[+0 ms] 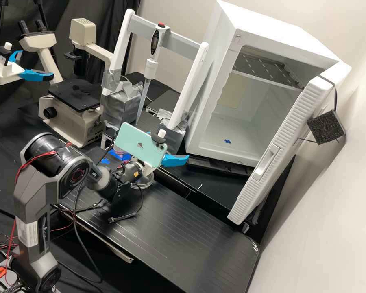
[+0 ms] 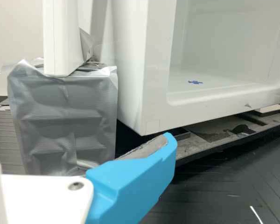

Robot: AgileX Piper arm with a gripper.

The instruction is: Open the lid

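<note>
My gripper [image 1: 175,160] is above the bench's back edge in the high view, with a mint phone in front of part of it. One blue finger points toward the white cabinet; a bit of blue shows above the phone. Seen from the wrist, the gripper [image 2: 135,178] has one blue finger with a bare grey pad, apart from anything held. The fingers stand open. Under the wrist lies a clear round dish [image 1: 147,182], partly hidden; whether a lid sits on it I cannot tell. A pinkish item [image 1: 120,154] is partly behind the phone.
The white cabinet [image 1: 207,134] stands behind on the right, its door [image 1: 284,138] swung open. A pipette [image 1: 151,69] hangs from a white frame with taped feet. A microscope [image 1: 69,118] is at the left, near the second arm. Loose cables lie over the black bench [image 1: 183,240].
</note>
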